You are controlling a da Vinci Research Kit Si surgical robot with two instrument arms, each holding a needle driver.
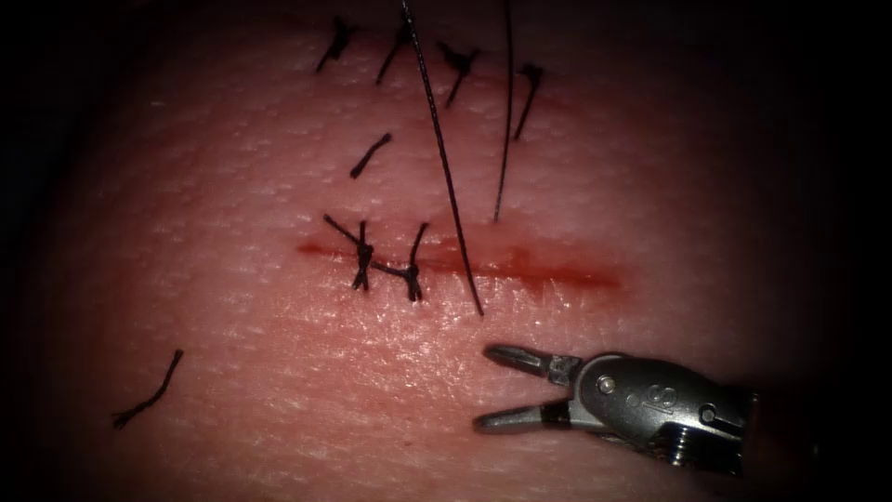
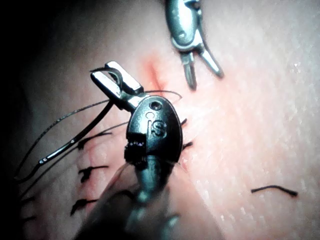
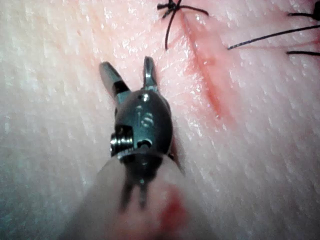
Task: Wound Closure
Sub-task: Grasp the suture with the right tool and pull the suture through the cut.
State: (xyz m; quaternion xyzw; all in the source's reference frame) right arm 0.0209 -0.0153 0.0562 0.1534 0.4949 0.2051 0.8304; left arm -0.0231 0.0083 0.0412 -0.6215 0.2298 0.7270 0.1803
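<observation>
The right pincer (image 1: 483, 389) hangs open and empty over the tissue (image 1: 232, 307), just below the cut (image 1: 520, 265) and toward its right half; in its own wrist view (image 3: 127, 72) the two jaws are spread with nothing between them. In the left wrist view the left pincer (image 2: 107, 75) is closed on the needle (image 2: 75, 140), gripping it near one end of its curve, with the rest of the curve hanging free above the tissue, out of it. Thread (image 1: 446, 167) runs in two dark strands down from the top of the endoscope view: one ends just below the cut, the other enters the tissue just above it. Left of that, two finished stitches (image 1: 386, 265) cross the cut. A row of older stitches (image 1: 460, 65) sits farther up, and a loose cut end (image 1: 149, 395) lies well off to the lower left.
</observation>
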